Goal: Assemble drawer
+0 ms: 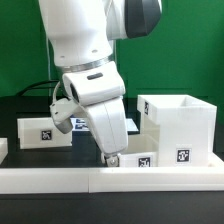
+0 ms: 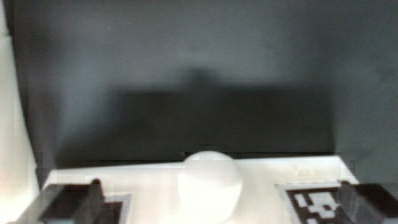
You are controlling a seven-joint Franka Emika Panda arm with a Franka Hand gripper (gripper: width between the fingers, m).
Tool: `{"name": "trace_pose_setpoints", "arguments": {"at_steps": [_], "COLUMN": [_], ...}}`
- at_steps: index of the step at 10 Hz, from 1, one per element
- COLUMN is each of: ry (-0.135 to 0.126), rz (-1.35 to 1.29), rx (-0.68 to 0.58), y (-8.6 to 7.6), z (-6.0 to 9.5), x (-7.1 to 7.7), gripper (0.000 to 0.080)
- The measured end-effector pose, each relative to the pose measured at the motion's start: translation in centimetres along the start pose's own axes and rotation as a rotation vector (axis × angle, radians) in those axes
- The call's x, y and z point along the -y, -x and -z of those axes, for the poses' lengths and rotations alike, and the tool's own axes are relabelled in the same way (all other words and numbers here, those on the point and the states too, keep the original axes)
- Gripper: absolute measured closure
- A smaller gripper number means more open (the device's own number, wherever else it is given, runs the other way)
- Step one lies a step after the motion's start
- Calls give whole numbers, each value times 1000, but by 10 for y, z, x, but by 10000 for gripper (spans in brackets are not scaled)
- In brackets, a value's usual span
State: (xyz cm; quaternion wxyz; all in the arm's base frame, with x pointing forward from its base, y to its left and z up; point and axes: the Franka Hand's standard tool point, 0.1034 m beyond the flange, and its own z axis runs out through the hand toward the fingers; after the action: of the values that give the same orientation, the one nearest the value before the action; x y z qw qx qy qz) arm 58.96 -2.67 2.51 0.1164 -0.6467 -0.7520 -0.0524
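The drawer's tall white case (image 1: 182, 122) stands at the exterior view's right, its open side up. One small white tray (image 1: 44, 130) with a tag lies at the left. The other tray (image 1: 142, 158) lies low to the left of the case, just behind the front rail. My gripper (image 1: 112, 156) hangs down over that tray's left end. In the wrist view the tray (image 2: 151, 180) fills the lower edge, with a rounded white knob (image 2: 214, 185) and a tag (image 2: 324, 205). My dark fingertips (image 2: 80, 205) stand wide apart on either side of the knob. The jaws are open and hold nothing.
A long low white border rail (image 1: 100, 180) runs along the front of the black table (image 2: 196, 70). The marker board (image 1: 80, 124) lies flat behind the arm, mostly hidden by it. A green wall stands behind.
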Motion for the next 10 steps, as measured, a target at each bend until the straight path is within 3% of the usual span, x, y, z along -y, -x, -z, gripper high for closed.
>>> {"name": "trace_pose_setpoints", "arguments": {"at_steps": [1, 2, 4, 5, 7, 10], "ry": [1, 27, 23, 47, 40, 54], "rz": [-2, -5, -11, -12, -46, -72], "rx": [0, 9, 7, 16, 12, 11], "y": [1, 4, 4, 3, -2, -14], "z": [0, -1, -5, -8, -12, -16], "x": [0, -2, 4, 4, 9, 12], "gripper": [151, 151, 151, 151, 151, 151]}}
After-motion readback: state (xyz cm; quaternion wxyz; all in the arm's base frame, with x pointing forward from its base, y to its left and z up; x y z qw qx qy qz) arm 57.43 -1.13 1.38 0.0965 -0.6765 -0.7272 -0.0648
